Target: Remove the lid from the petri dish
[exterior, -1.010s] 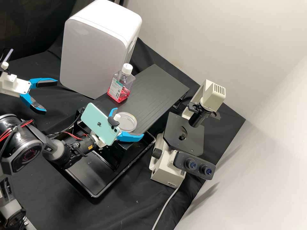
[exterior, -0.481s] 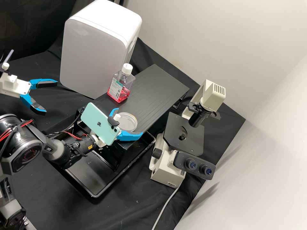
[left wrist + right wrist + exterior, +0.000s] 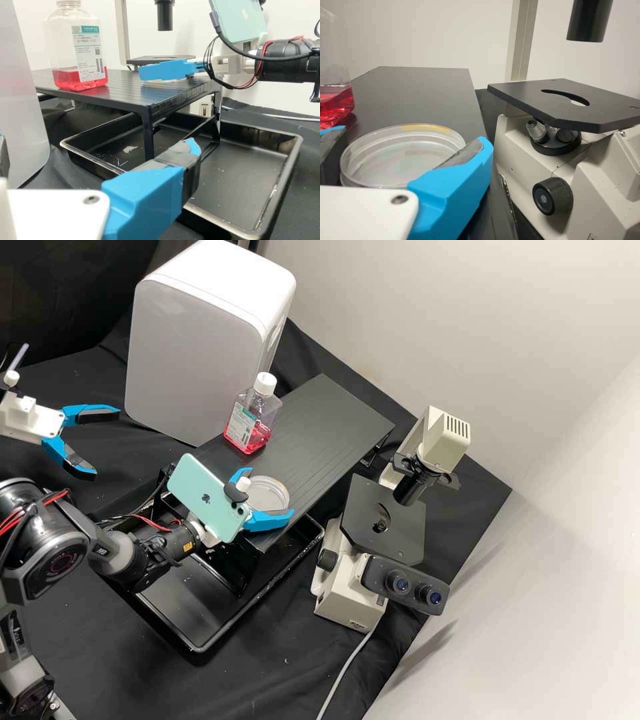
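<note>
A clear petri dish (image 3: pixel 267 493) with its lid on rests at the near corner of the black raised platform (image 3: pixel 320 427). My right gripper (image 3: pixel 265 495) has a blue finger on either side of the dish, both pressed to its rim. In the right wrist view the dish (image 3: pixel 400 155) lies between the fingers, with one fingertip (image 3: pixel 465 160) against the lid's edge. From the left wrist view, a blue finger of the right gripper (image 3: pixel 165 69) lies over the platform (image 3: pixel 125 90). My left gripper (image 3: pixel 100 442) hangs open at the far left above the bench, holding nothing.
A bottle of red liquid (image 3: pixel 250 417) stands farther back on the platform, before a white box-shaped appliance (image 3: pixel 200 333). A black tray (image 3: pixel 200 600) lies under the platform's near end. A microscope (image 3: pixel 393 520) stands just right of the platform.
The right gripper's fingers have drawn in from either side onto the dish's rim. The left gripper has barely moved.
</note>
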You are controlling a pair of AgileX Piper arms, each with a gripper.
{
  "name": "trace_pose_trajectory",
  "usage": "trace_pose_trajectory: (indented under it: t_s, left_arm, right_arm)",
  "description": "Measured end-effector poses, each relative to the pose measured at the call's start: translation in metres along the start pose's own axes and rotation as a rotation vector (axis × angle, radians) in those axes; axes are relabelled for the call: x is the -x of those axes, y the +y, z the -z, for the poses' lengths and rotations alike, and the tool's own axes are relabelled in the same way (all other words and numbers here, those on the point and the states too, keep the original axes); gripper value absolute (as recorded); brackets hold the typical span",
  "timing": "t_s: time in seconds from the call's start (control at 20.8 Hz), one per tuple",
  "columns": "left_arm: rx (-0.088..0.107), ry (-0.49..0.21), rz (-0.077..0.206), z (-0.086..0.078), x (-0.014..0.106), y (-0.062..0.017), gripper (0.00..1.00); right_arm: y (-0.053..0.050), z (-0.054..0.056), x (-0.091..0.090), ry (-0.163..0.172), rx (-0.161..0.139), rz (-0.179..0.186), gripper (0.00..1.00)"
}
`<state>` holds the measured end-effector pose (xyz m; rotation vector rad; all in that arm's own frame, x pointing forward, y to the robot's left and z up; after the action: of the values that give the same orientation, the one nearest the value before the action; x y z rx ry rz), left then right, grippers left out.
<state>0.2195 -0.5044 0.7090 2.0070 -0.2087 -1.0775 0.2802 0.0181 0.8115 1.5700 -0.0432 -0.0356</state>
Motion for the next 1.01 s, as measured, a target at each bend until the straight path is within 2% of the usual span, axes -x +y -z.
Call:
trace_pose_trajectory:
  t_s: [0.72,0.77,1.01]
  left_arm:
    - [0.000,0.000,0.000,0.000,0.000,0.0000,1.00]
    - [0.000,0.000,0.000,0.000,0.000,0.0000,1.00]
    - [0.000,0.000,0.000,0.000,0.000,0.0000,1.00]
  right_arm:
    - [0.000,0.000,0.004,0.004,0.000,-0.005,0.00]
    - [0.001,0.000,0.007,0.007,0.000,-0.010,0.00]
    - [0.014,0.008,0.018,0.071,-0.001,-0.091,0.00]
